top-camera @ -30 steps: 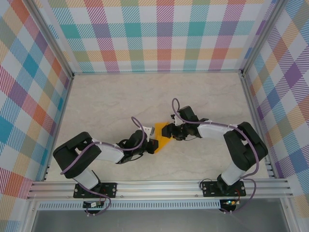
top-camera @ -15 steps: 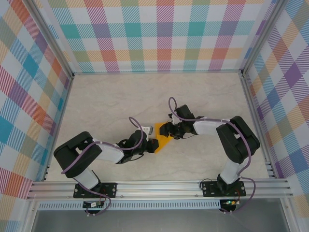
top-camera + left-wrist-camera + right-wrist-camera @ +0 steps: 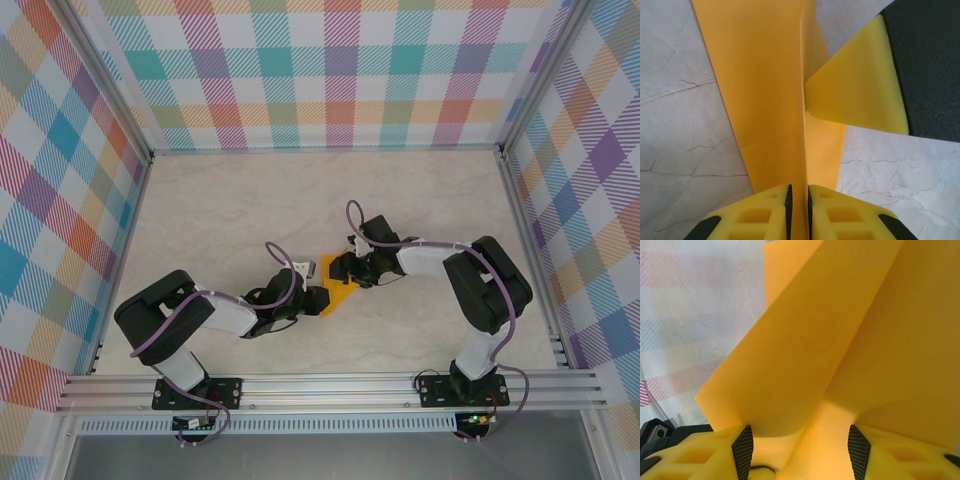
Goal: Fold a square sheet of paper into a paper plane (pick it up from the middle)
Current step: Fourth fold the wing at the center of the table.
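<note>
The square sheet of paper (image 3: 341,292), orange and creased into a wedge, lies on the table between both grippers. In the left wrist view the paper (image 3: 765,90) has a raised centre crease running straight between the pads of my left gripper (image 3: 799,196), whose jaws stand a narrow gap apart. My left gripper (image 3: 318,298) is at the wedge's near-left end. My right gripper (image 3: 346,270) is at its far end, open wide. The paper (image 3: 840,330) rises as two sloping flaps between and over the right gripper's (image 3: 800,447) pads. A right finger (image 3: 855,85) touches the paper's right flap.
The marble-patterned table (image 3: 250,200) stretches behind and to both sides of the paper. Plaid walls (image 3: 320,70) and aluminium rails (image 3: 330,385) enclose it. Both arms reach inward and nearly meet at the centre.
My left jaws have parted slightly around the paper's crease. The right arm has shifted a little to the left, closer onto the paper. The paper has stayed in place.
</note>
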You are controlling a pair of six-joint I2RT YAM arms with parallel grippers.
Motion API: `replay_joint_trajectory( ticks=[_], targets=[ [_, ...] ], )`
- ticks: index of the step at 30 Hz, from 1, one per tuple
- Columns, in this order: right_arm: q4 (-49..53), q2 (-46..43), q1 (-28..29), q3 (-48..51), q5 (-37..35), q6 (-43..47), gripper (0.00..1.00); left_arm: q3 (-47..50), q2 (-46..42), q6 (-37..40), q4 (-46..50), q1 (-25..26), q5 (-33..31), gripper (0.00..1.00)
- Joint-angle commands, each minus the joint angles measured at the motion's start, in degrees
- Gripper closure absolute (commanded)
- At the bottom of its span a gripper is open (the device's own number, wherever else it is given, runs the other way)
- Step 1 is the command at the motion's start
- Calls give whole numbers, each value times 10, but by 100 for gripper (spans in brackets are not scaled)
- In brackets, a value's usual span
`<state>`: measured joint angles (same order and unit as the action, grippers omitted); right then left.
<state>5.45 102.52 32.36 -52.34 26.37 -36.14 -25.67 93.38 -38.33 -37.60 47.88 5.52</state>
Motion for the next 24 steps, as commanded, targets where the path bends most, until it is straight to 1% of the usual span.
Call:
replay_joint_trajectory(
  ticks=[1,8,16,24],
  targets=[
    [37,18,2,-13,-41,6,43,-4,1,-8,10,-7,11,82],
    [45,28,2,-16,-52,-1,44,10,-8,-24,8,-7,32,80],
    [47,34,2,-15,-55,-4,44,30,-47,-29,12,-6,41,80],
    [49,39,2,-16,-56,-5,45,17,-22,-28,12,-6,64,81]
  ],
)
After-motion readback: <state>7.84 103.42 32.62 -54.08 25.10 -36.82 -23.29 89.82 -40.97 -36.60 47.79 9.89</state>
